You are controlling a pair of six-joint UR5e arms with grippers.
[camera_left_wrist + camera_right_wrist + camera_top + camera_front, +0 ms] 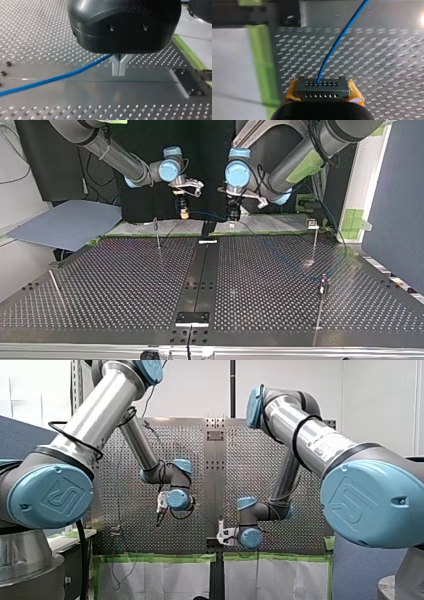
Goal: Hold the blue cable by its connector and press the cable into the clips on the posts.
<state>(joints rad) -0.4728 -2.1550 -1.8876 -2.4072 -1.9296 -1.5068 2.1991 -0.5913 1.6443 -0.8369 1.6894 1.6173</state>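
In the right wrist view my right gripper (pixel 322 96) has its yellow pads (pixel 355 96) shut on a dark grey connector (pixel 322 87), and the blue cable (pixel 337 42) leaves it ahead over the perforated table. My left gripper (pixel 119 68) has its metal fingers shut, with the blue cable (pixel 57 78) running into the fork above their tips. In the top view both grippers hang at the table's far edge, right (pixel 184 213) and left (pixel 233 221), with the cable (pixel 210 215) spanning between them. Thin posts (pixel 157 234) (pixel 314 242) (pixel 321 302) stand apart from the cable, except the near right one, which the cable runs to.
A blue-grey board (pixel 70 222) lies off the table at the top view's left. Another thin post (pixel 56 287) leans near the left edge. A smooth centre strip (pixel 200 275) divides the perforated plates. Green tape (pixel 357 217) marks the far right edge.
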